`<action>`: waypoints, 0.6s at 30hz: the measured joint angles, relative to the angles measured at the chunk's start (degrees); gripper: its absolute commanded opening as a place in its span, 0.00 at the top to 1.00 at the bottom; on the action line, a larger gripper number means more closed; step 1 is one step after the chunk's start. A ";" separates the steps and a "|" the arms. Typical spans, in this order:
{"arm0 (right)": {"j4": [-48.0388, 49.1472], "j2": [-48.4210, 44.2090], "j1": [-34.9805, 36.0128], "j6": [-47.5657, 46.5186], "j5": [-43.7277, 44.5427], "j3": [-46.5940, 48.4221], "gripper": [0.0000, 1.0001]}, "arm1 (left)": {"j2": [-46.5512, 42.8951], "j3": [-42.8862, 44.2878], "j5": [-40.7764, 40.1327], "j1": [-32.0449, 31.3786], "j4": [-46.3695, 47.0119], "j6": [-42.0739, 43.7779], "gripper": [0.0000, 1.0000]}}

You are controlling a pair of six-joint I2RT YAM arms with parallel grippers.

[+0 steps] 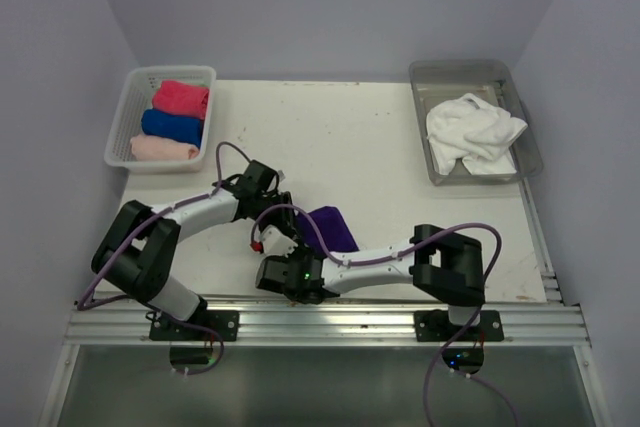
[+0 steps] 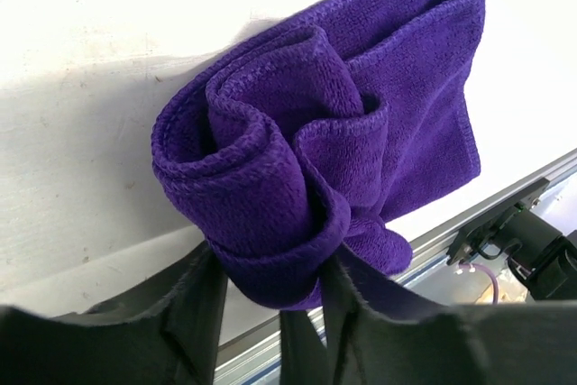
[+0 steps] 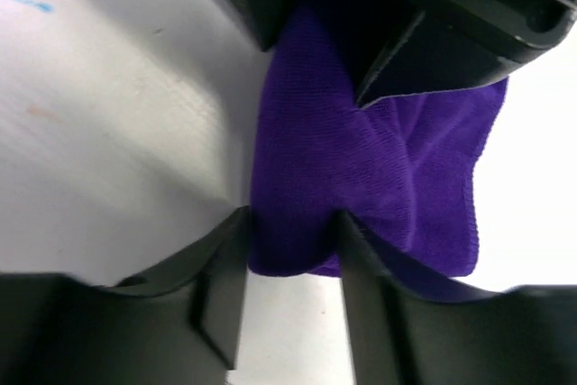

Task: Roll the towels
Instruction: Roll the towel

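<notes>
Purple towel (image 1: 334, 226) lies near front edge of worktop (image 1: 350, 137), just behind metal rail (image 1: 330, 319), partly rolled. Bare worktop stretches behind it, between basket (image 1: 124, 137) at far left and tray (image 1: 470, 70) at far right.
Towels, five: purple one; pink (image 1: 182, 97), blue (image 1: 173, 127) and pale pink (image 1: 164, 149) rolled in basket; white (image 1: 473, 132) crumpled in tray.
Left end effector (image 2: 270, 263) pinches rolled end. Right end effector (image 3: 290, 223) clamps towel's folded edge. Both crowd close over towel.

Purple towel (image 1: 335, 227), near edge likely beneath the right arm (image 1: 375, 262).
</notes>
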 measured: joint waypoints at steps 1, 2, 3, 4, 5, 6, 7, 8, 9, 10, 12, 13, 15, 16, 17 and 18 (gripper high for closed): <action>-0.04 0.17 0.00 0.39 0.59 -0.13 0.68 | -0.33 0.00 -0.13 0.00 -0.17 0.02 0.48; 0.13 0.15 0.00 0.81 1.18 -0.50 0.76 | -0.72 0.00 -0.31 0.00 -0.37 0.20 0.43; 0.44 -0.15 -0.04 1.07 1.29 -0.92 0.83 | -1.09 0.00 -0.46 0.00 -0.59 0.44 0.41; 1.55 -0.85 -0.13 1.36 1.07 -1.90 0.91 | -1.44 0.02 -0.59 0.02 -0.98 0.87 0.38; 2.91 -2.01 -0.35 1.53 0.52 -3.37 0.94 | -1.77 0.13 -0.70 0.09 -1.55 1.27 0.35; 4.81 -3.65 -0.76 1.70 -0.68 -5.29 0.96 | -2.03 0.42 -0.72 0.20 -2.08 1.53 0.26; 6.64 -5.57 -1.42 1.77 -2.32 -7.32 0.99 | -2.32 0.72 -0.72 0.44 -2.47 2.08 0.22; 8.63 -7.65 -2.40 1.84 -4.17 -9.51 1.00 | -2.75 1.05 -0.76 0.79 -2.86 2.58 0.17; 11.04 -9.94 -3.61 2.01 -6.73 -11.96 1.00 | -3.28 1.51 -0.87 1.22 -3.39 2.95 0.13; 13.16 -12.39 -5.05 2.32 -9.27 -14.32 1.00 | -3.76 1.97 -1.01 1.55 -3.80 3.23 0.12; 16.55 -16.28 -7.87 2.99 -13.70 -18.08 1.00 | -4.96 3.39 -1.49 2.10 -4.70 3.98 0.08; 18.62 -18.14 -9.53 3.54 -16.59 -20.04 1.00 | -5.51 4.04 -1.70 2.32 -4.76 4.37 0.07; 23.19 -21.33 -13.14 4.94 -22.32 -24.13 1.00 | -6.47 4.72 -1.73 2.40 -4.61 4.52 0.05; 25.57 -22.80 -14.95 5.79 -25.49 -26.16 1.00 | -6.84 4.74 -1.66 2.40 -4.44 4.55 0.05; 27.58 -24.00 -16.63 6.69 -28.30 -27.87 1.00 | -7.06 4.70 -1.36 2.38 -4.39 4.57 0.05; 29.49 -24.94 -18.40 7.58 -31.06 -29.38 1.00 | -7.06 4.59 -0.85 2.38 -4.09 4.52 0.05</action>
